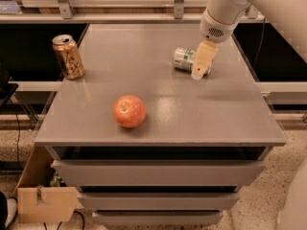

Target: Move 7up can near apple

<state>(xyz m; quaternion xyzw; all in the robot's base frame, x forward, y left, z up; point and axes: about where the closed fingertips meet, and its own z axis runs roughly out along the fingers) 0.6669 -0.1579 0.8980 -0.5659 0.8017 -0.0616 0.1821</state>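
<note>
The 7up can [184,59], silver-white with green lettering, lies on its side on the grey table [158,128] at the back right. The apple [129,111], red-orange, sits on the table near the front, left of centre. My gripper [201,63] hangs from the white arm at the upper right and is directly over the right end of the 7up can, covering part of it. One cream finger [202,61] shows in front of the can.
A gold-brown can [68,56] stands upright at the table's back left edge. A metal rail and shelf run behind the table. A cardboard box [45,202] sits on the floor at the lower left. Drawers are below the tabletop.
</note>
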